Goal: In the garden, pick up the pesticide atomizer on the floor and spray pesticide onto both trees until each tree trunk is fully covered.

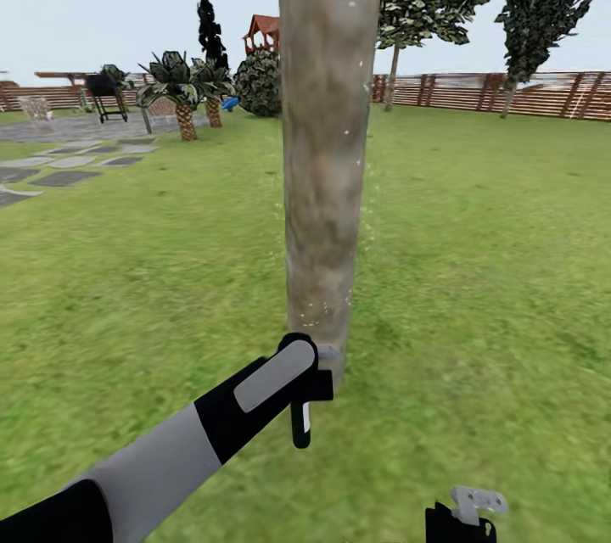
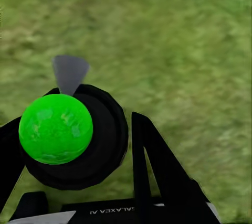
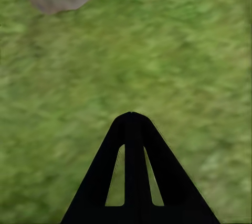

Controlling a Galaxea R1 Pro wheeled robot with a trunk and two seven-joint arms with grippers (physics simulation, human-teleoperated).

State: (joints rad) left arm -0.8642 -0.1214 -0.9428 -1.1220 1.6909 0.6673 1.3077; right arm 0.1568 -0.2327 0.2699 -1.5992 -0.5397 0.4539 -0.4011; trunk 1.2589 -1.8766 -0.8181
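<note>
Left fingers (image 2: 79,145) grip pesticide atomizer (image 2: 73,135); "GALAXEA AI" inverted; right fingers (image 3: 134,124) closed.

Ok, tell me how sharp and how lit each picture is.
Head view: even daylight, no glare; the tree trunk is soft-edged, with a faint shade patch on the grass by its foot. Left wrist view: the grass is blurry, while the green ball of the atomizer held in the left claw is crisp. Right wrist view: smeared grass, sharp black right claw, no shadows.

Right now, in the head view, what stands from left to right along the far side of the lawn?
Black grill on wheels → short scaly-trunked palm → round dark bush → leafy trees → wooden slat fence.
</note>
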